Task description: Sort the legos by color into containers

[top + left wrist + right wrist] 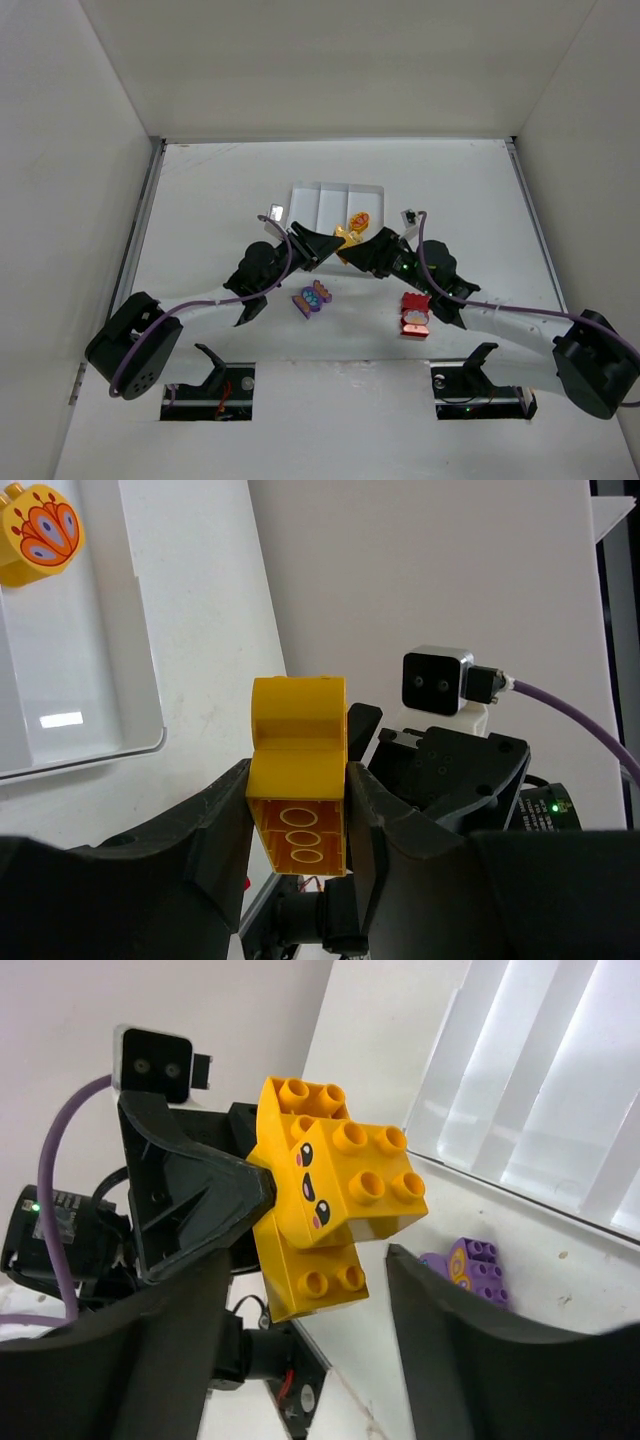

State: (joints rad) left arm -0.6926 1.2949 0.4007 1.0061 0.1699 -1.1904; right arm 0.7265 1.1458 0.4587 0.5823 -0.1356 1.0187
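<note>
A yellow-orange lego stack [345,237] with a printed face [335,1190] hangs in the air between both arms, just in front of the white tray [335,195]. My left gripper [297,820] is shut on it, with its fingers pressing the brick's two sides [297,770]. My right gripper [305,1260] is open around the same stack, and its right finger [450,1330] stands clear of the brick. A round orange lego [40,535] lies in a tray compartment [60,680]. Purple legos [312,297] and red legos [415,315] lie on the table.
The tray's three long compartments [530,1100] lie close behind the grippers. The purple legos [470,1265] sit on the table on the left arm's side. White walls enclose the table on three sides. The two arms nearly touch at the middle.
</note>
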